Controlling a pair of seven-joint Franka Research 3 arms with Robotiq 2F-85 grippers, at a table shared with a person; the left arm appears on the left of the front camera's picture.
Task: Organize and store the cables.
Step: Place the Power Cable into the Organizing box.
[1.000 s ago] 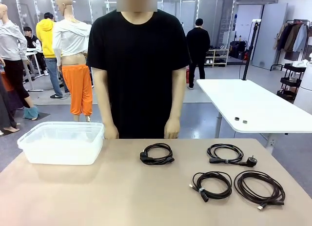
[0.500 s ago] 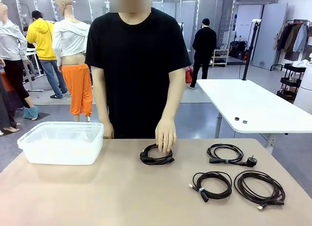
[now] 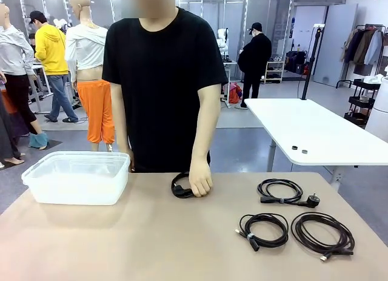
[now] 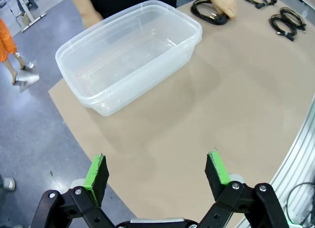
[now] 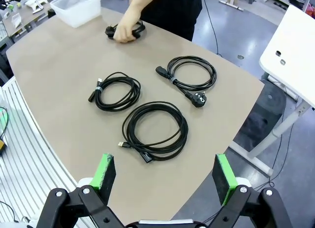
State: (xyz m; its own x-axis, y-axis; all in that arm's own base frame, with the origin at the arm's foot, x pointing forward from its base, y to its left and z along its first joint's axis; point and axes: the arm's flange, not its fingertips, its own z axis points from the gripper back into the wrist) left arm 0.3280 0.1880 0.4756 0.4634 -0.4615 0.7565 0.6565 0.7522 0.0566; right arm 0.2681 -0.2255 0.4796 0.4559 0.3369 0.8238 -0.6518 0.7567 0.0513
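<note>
Left gripper (image 4: 156, 171) first: the jaws stand spread wide, green pads well apart, nothing between them. It hangs over bare table (image 4: 221, 105) close to the near edge. Out at 12 o'clock from those fingers, in the left wrist view, sits the clear tub (image 4: 142, 80), see-through down to its floor. Beyond it, up at 1 o'clock, the person's hand (image 4: 224, 2) is curled over the first cable (image 4: 203, 11).

Over to the right gripper (image 5: 163, 173): it too is fully apart and empty, hovering above the table's edge. Straight out at 12 o'clock from it lies the large coil (image 5: 155, 129), flat on the top. At 11 o'clock is the small coil (image 5: 117, 92), bound with a tie. Past the large coil, toward 1 o'clock, lies the plug cable (image 5: 192, 73), its plug end pointing back at the gripper.

In the front view, the hand covers the right side of the first cable by the far edge. The tub sits at 9 o'clock of it, well apart. The plug cable is at 3 o'clock, and the small and large coils lie side by side at 4 o'clock, nearer the robot. All four cables are on the table, outside the tub.
</note>
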